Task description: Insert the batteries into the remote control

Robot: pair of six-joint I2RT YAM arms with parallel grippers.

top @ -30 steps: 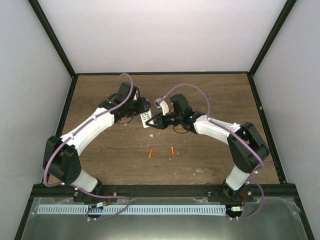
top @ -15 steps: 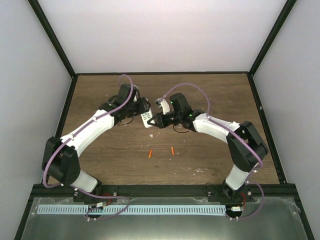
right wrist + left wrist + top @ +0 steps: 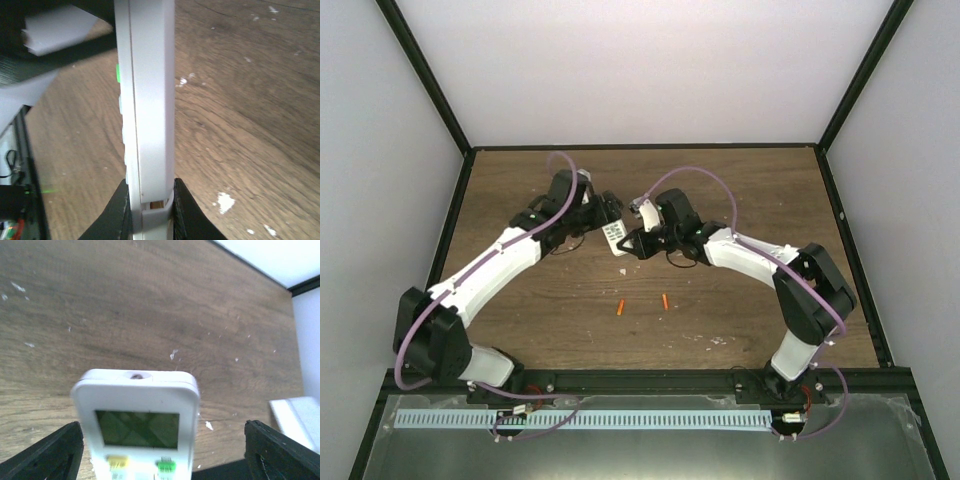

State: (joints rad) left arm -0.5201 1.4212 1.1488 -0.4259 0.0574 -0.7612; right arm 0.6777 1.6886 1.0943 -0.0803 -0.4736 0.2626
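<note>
The white remote control (image 3: 615, 238) is held off the table at mid-table, between the two arms. My right gripper (image 3: 630, 243) is shut on its lower end. In the right wrist view the remote control (image 3: 150, 100) shows edge-on, clamped between both black fingers (image 3: 116, 212) of the right gripper (image 3: 150, 212). My left gripper (image 3: 161, 426) is open wide, and the remote control's (image 3: 137, 410) screen end stands between its fingers (image 3: 280, 450) with a clear gap on the right side. Two orange batteries (image 3: 620, 307) (image 3: 665, 301) lie on the table nearer the arm bases.
The brown wooden table (image 3: 750, 190) is ringed by a black frame (image 3: 640, 147) and white walls. The left arm's white link (image 3: 495, 262) and the right arm's white link (image 3: 750, 258) reach in from either side. White specks dot the wood (image 3: 174, 354).
My left gripper has opened and let go of the remote's screen end, and the left arm has shifted slightly. My right gripper closed on the remote and stays shut on it.
</note>
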